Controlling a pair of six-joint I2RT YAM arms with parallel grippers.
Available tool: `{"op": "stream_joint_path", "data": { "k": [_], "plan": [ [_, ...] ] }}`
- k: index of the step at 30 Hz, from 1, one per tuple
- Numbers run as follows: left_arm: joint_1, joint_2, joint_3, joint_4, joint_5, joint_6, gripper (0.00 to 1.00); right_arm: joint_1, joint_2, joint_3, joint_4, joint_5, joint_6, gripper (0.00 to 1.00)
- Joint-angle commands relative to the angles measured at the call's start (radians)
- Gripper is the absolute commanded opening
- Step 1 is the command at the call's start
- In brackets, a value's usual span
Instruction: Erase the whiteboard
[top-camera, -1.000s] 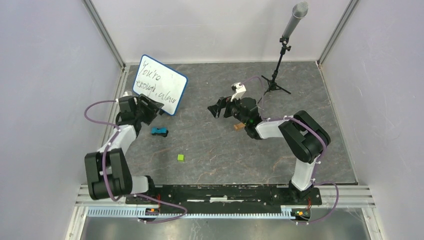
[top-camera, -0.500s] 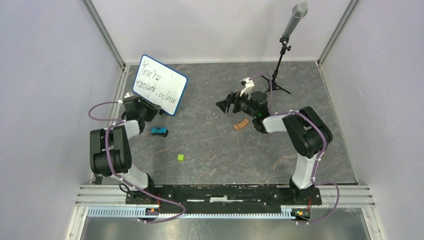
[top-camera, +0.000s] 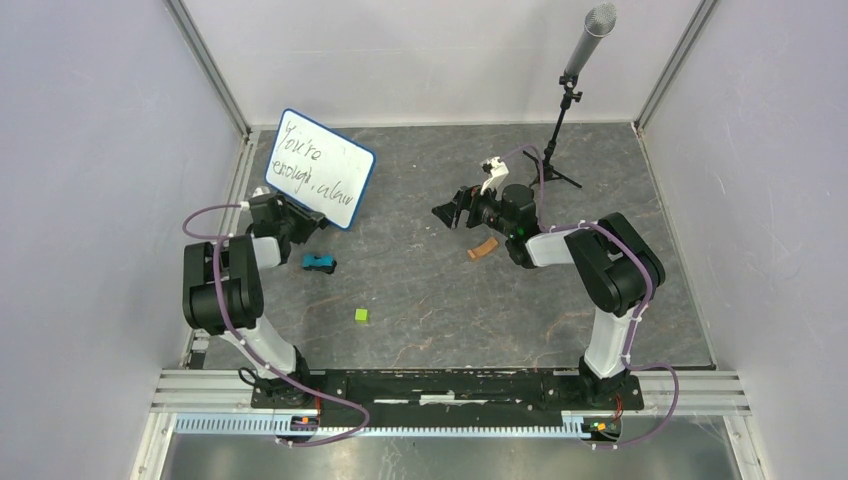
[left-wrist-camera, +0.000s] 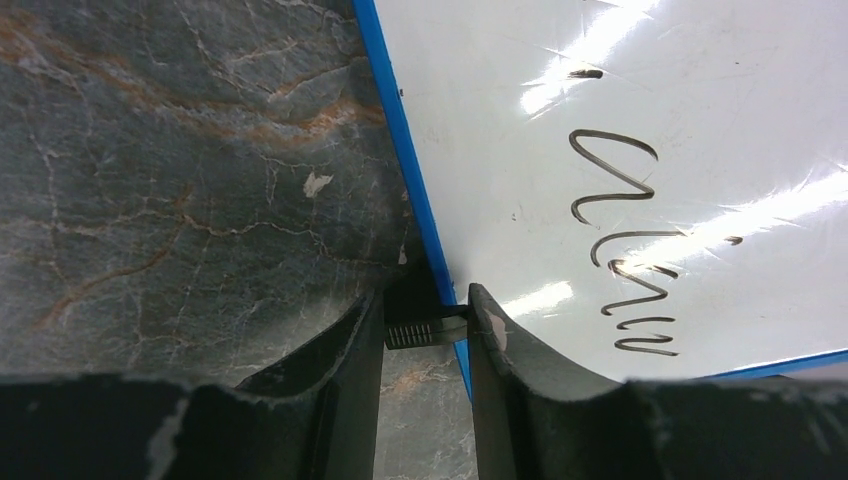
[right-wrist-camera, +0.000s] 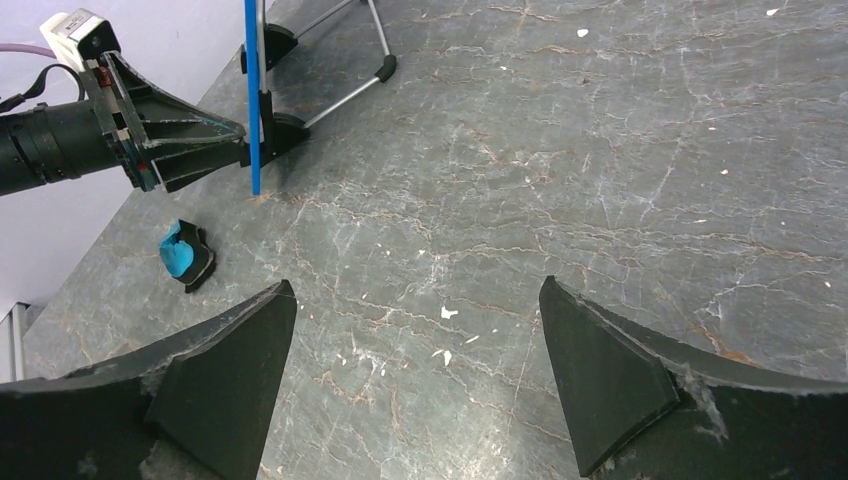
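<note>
left pincer is clamping the whiteboard by its blue edge, writing just beyond its tips. right pincer is hanging released, spread wide over the tabletop.

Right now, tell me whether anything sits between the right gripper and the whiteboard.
Nothing visible does: bare table lies between the open right gripper and the whiteboard. The small blue object lies off that line, near the left gripper.
</note>
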Motion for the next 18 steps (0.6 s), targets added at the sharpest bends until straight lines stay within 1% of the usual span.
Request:
{"op": "stream_joint_path", "data": {
  "k": [1, 6, 12, 16, 18],
  "plan": [
    [-0.008, 0.048, -0.016, 0.106, 0.061, -0.037, 0.3, -0.007, -0.013, -0.008, 0.053, -0.012, -0.002, 0.98],
    [-0.036, 0.044, -0.039, 0.125, 0.117, -0.043, 0.29, -0.007, -0.009, -0.005, 0.041, -0.012, -0.001, 0.97],
    [-0.112, 0.027, -0.06, 0.124, 0.118, -0.026, 0.27, -0.008, 0.019, 0.034, 0.002, -0.031, 0.009, 0.97],
    [-0.172, -0.012, -0.033, 0.034, 0.056, 0.049, 0.26, -0.008, 0.019, 0.028, 0.022, -0.035, 0.022, 0.98],
    [-0.217, -0.04, -0.019, -0.017, 0.015, 0.095, 0.28, -0.008, 0.02, 0.027, 0.022, -0.036, 0.022, 0.98]
  ]
}}
